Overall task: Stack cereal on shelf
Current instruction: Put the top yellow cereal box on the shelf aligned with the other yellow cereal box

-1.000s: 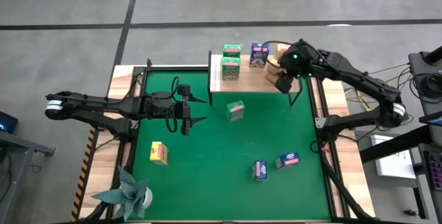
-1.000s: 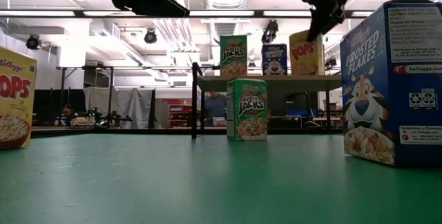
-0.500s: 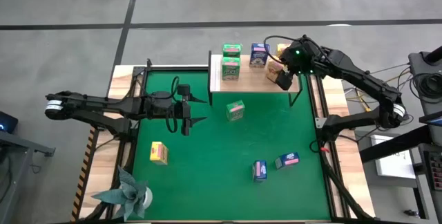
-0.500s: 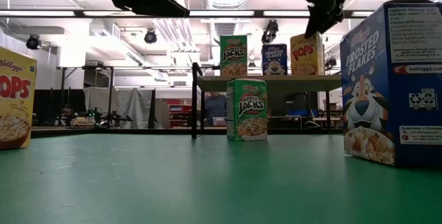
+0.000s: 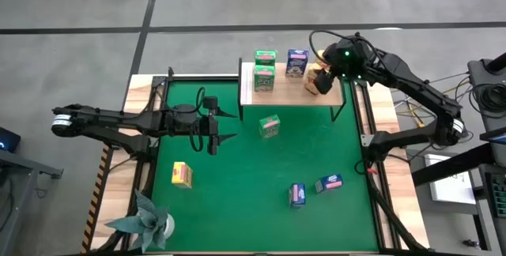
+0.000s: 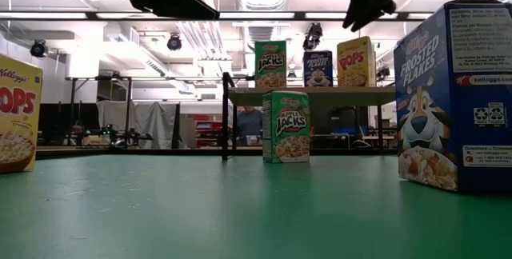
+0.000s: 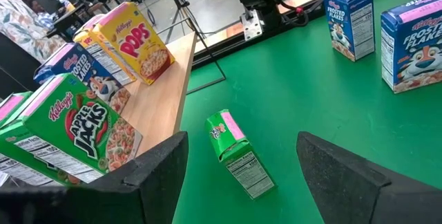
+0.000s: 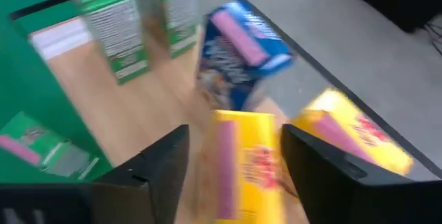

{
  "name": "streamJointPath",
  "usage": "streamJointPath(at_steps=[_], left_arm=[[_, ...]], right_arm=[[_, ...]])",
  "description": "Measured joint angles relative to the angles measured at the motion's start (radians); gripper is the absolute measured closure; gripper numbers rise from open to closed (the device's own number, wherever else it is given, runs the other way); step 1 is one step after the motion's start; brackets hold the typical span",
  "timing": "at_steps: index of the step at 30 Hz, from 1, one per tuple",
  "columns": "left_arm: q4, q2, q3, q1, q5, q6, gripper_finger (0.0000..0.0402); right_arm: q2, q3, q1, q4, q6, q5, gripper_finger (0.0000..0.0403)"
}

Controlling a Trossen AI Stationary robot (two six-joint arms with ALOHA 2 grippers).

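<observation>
High view: the right gripper (image 5: 322, 80) hangs over the light wooden shelf (image 5: 300, 90) at the far side. Low view: it stands above the yellow cardboard cereal box (image 6: 356, 61), apart from it. Right wrist view: fingers spread, holding nothing. Left gripper (image 5: 212, 125) waits open over the mat.

The left arm reaches in from the table's left side, stretched nearly level toward the middle, and its left tool (image 5: 212, 126) hangs above the table with fingers (image 7: 160, 175) spread wide and nothing between them. The right arm comes from the right side, bends at the elbow and extends toward the far right part of the table. The right tool (image 5: 324, 82) points downward there, its fingers (image 8: 160, 169) parted and gripping nothing.
</observation>
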Motion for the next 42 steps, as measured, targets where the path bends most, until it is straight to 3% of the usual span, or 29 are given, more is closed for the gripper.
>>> streamJointPath(at_steps=[6,11,14,32,42], left_arm=[[0.0,0.0,0.0,0.0,0.0,0.0,0.0148],[-0.001,0.0,0.0,0.0,0.0,0.0,0.0148],[-0.003,0.0,0.0,0.0,0.0,0.0,0.0148],[-0.007,0.0,0.0,0.0,0.0,0.0,0.0148],[-0.009,0.0,0.0,0.0,0.0,-0.004,0.0148]], right_arm=[[0.022,-0.001,0.074,0.002,-0.003,0.013,0.0286],[0.042,-0.009,0.088,-0.04,-0.013,0.133,0.0361],[0.049,-0.01,0.087,-0.081,-0.024,0.143,0.0388],[-0.006,0.0,0.088,-0.185,-0.104,0.137,0.039],[-0.016,-0.013,0.09,-0.237,-0.05,0.034,0.039]])
